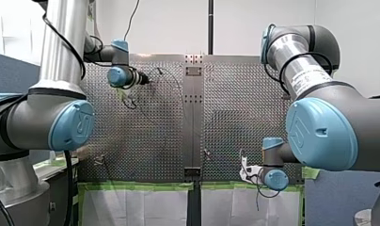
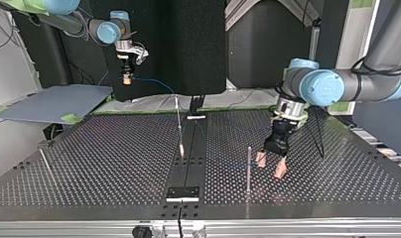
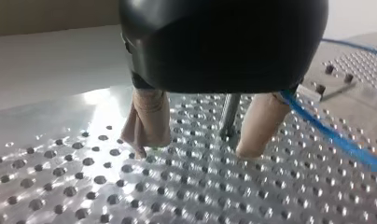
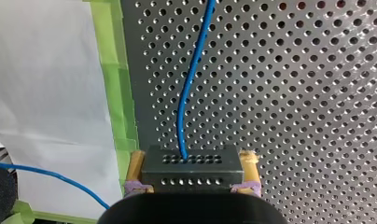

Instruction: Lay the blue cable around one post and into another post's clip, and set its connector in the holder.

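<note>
my right gripper (image 4: 192,161) is clamped on the connector (image 4: 186,176), with its yellow pads (image 4: 136,163) pressed to the two short sides. the connector looks like a small rigid metal block with rows of holes. i judge it the right place to hold: the faces are hard and flat, and there is nothing to crush. smooth metal may slip, though, if the cable tugs. the cable (image 4: 184,98) leaves the block's face ahead of the gripper and runs off over the table (image 4: 294,93) in a gentle bend. it is thin and light. i judge it springy enough to keep a curve and to pull back out of a clip. it is best guided by a light pinch close to the spot being seated.

my left gripper (image 3: 193,150) is spread wide and grasps nothing, its beige fingers (image 3: 147,119) reaching down near the table. a post (image 3: 229,114) rises beyond them, outside the gap. the cable passes just beside one finger, outside the gap.

it is hard to make out whether the cable touches that post or lies round it. the top view shows the post's top, but i cannot tell whether it bears a clip. in the top view the cable shows just past my right gripper, then fades against the dark table. i cannot pick out the holder with confidence in any view.
</note>
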Motion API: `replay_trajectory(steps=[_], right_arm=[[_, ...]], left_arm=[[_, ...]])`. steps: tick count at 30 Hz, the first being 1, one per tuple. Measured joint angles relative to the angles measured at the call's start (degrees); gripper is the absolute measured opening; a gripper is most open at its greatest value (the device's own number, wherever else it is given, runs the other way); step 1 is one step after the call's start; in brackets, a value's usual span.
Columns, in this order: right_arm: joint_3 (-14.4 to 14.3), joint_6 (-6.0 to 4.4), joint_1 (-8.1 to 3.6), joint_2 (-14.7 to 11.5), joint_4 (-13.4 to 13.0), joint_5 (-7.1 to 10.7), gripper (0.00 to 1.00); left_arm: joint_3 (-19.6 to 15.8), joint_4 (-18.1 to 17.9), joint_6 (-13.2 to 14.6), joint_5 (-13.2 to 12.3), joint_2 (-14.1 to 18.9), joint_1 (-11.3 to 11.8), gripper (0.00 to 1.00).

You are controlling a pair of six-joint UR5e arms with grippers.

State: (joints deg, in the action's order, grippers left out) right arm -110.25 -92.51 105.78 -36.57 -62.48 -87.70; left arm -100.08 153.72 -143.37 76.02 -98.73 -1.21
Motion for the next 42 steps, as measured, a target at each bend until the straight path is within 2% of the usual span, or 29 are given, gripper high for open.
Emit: replay_trajectory(steps=[14, 17, 23, 33, 38, 42], right_arm=[[0.0, 0.08, 0.22, 0.0, 0.1, 0.06, 0.0], [0.0, 0.07, 0.27, 0.0, 0.1, 0.06, 0.0], [0.0, 0.04, 0.35, 0.0, 0.1, 0.06, 0.0], [0.0, 0.03, 0.43, 0.0, 0.2, 0.06, 0.0], [0.0, 0.01, 0.42, 0.0, 0.2, 0.06, 0.0], [0.0, -0.1, 0.43, 0.0, 0.2, 0.0, 0.0]], left_arm=[[0.0, 6.3, -6.9, 2.9, 1.2, -0.9, 1.0], [0.0, 7.6, -6.6, 3.6, 1.7, -1.0, 1.0], [0.0, 10.5, -3.9, 5.8, 3.7, -1.4, 1.0], [-0.1, 13.1, -0.8, 5.8, 4.8, -2.7, 1.0], [-0.7, 14.2, -0.3, 6.4, 6.4, -3.1, 1.0], [-2.8, 13.0, -1.4, 6.7, 8.6, -2.8, 1.0]])
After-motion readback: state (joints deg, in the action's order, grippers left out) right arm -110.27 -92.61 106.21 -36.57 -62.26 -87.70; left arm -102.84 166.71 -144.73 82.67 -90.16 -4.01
